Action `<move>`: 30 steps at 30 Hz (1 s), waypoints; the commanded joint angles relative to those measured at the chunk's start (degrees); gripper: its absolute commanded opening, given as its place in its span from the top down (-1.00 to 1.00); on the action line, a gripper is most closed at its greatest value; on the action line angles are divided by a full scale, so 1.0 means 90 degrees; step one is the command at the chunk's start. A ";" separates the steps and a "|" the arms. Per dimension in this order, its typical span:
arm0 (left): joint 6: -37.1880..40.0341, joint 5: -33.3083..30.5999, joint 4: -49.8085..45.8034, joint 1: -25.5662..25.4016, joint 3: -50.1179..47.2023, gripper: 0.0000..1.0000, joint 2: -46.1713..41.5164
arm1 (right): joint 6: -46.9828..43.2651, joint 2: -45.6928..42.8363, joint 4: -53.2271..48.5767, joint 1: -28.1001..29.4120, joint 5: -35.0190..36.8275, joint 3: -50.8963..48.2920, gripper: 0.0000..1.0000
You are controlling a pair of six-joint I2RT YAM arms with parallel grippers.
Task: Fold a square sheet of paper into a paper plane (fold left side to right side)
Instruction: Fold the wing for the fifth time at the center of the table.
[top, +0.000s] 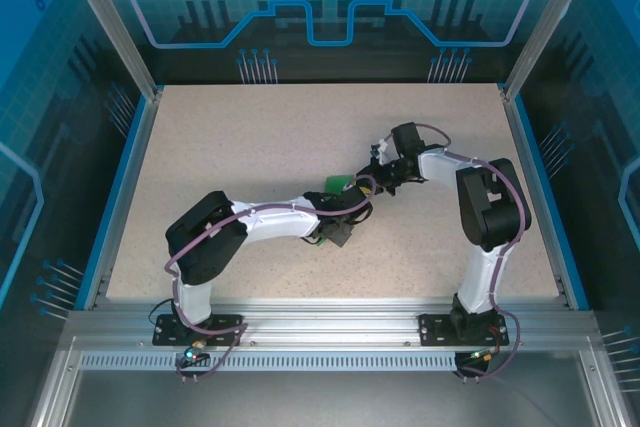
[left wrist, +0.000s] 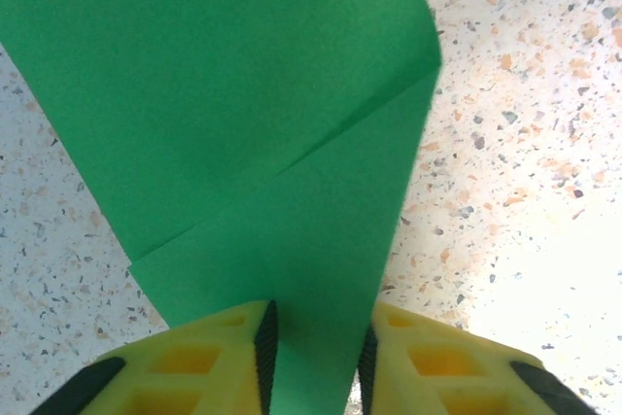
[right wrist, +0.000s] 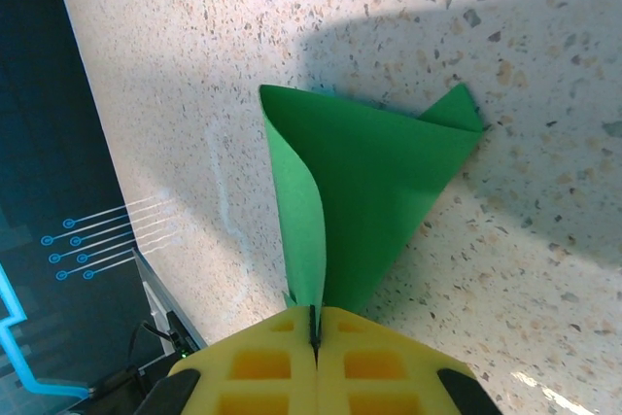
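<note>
Paper point(right wrist: 369, 182) pinched in right jaws, also between parted left jaws

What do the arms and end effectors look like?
Left arm and right arm: white-wrapped links, black joint housings, purple cables. Left end effector and right end effector: yellow fingers with rectangular cut-outs, black pads.

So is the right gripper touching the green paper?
Touching. The right wrist view shows the right gripper shut, jaws pressed together with the lower edge of the green paper pinched between them.
</note>
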 commanded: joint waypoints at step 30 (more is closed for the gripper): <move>-0.0754 0.3694 0.0775 0.1353 0.0122 0.79 -0.0071 | -0.0726 -0.2762 0.0492 -0.0939 0.1332 -0.2285 -0.19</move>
